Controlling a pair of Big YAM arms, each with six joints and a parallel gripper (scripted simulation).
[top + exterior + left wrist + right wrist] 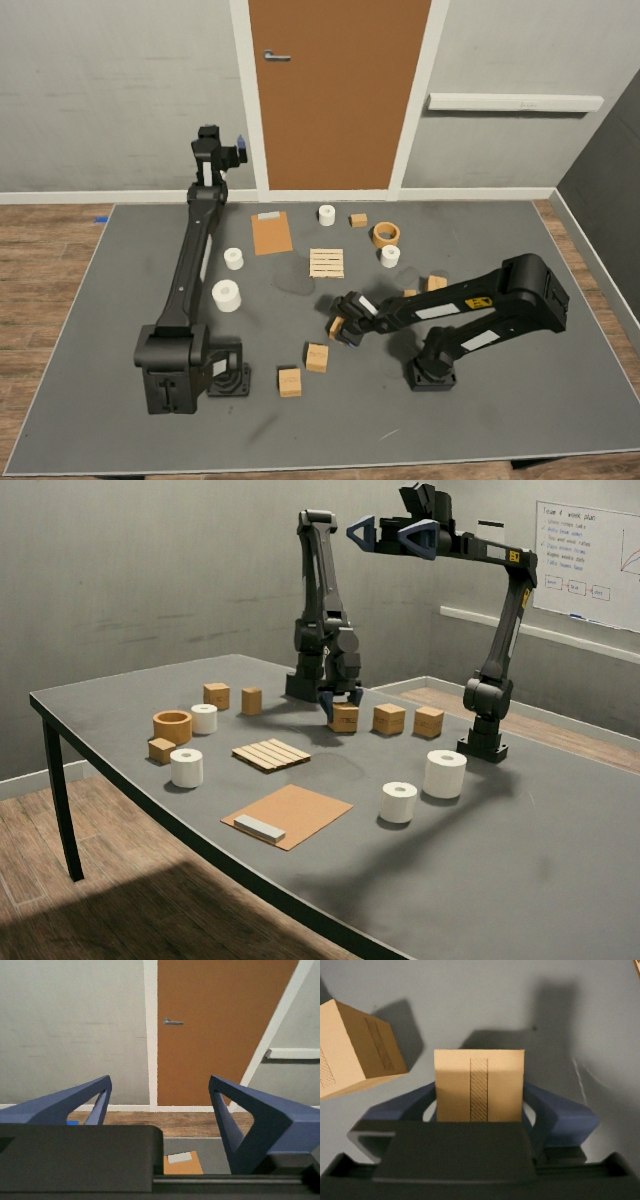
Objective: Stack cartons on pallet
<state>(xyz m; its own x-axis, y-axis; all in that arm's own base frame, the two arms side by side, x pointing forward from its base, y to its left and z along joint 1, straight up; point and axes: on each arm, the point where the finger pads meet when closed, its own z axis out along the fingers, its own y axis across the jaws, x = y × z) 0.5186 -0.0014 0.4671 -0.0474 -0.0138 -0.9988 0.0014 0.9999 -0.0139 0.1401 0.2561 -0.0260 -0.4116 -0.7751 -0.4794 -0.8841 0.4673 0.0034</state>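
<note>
Right gripper (342, 333) (343, 711) (480, 1105) holds a cube carton (336, 327) (344, 721) (480, 1085) between its fingers, low at the table; from my remote station I cannot tell whether its underside touches down. Left gripper (219, 139) (375, 534) (160, 1077) hangs high, fingers wide and holding nothing. Near the held carton stands a second (316, 357) (388, 719) (362, 1047), with a third (290, 382) (428, 721) beyond; the fourth (436, 283) (216, 695) stands across the bench. No carton sits on the wooden pallet (326, 263) (271, 755) (637, 965). Opening my fingers too high could drop the box onto an edge; swinging sideways could clip its neighbor. No number is legible, so losing track of the printed face after a tip could put the column in the wrong order.
</note>
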